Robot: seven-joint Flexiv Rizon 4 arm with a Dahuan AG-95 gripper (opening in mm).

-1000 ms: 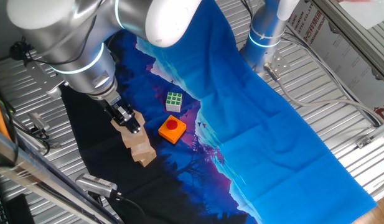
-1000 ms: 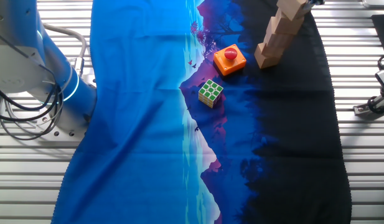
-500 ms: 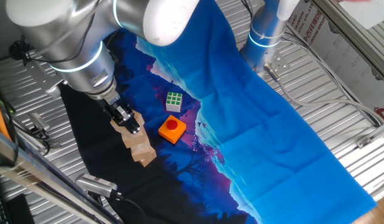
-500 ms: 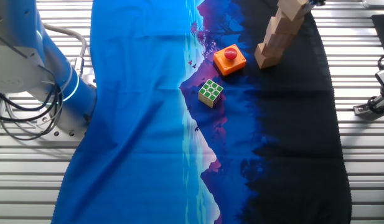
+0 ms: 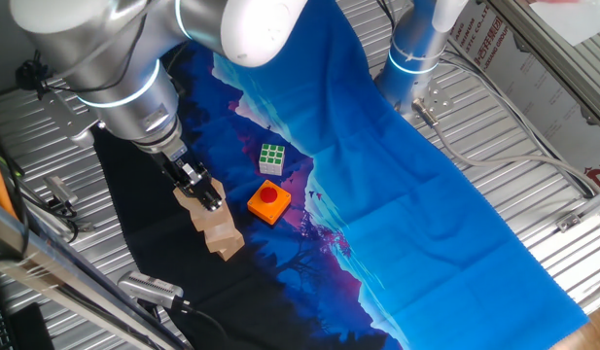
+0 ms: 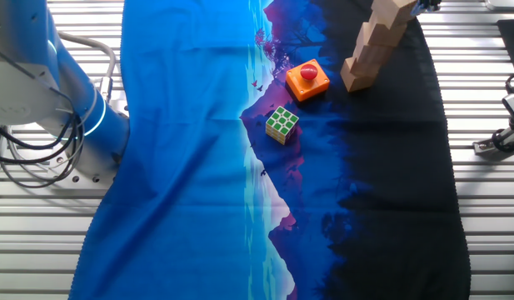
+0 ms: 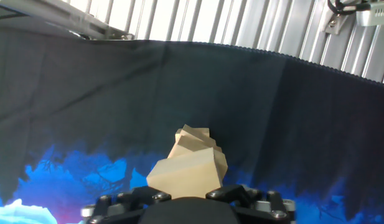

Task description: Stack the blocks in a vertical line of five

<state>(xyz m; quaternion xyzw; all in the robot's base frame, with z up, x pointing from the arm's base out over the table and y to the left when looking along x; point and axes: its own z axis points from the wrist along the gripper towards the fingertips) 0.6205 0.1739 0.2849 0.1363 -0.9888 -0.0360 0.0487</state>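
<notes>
Between the jaws, top block (image 7: 187, 175), atop stacked blocks (image 5: 218, 233)

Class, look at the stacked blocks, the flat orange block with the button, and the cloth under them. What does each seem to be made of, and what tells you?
Stacked blocks: probably unfinished wood, pale tan and matte.
Orange block: likely plastic, with even bright colour and a red round button.
Cloth: printed fabric, showing soft wrinkles and a blue-to-black picture.

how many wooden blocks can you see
4, all in one leaning stack on the dark cloth beside the orange button block, the top one at the pincer. A fifth may be hidden.
</notes>
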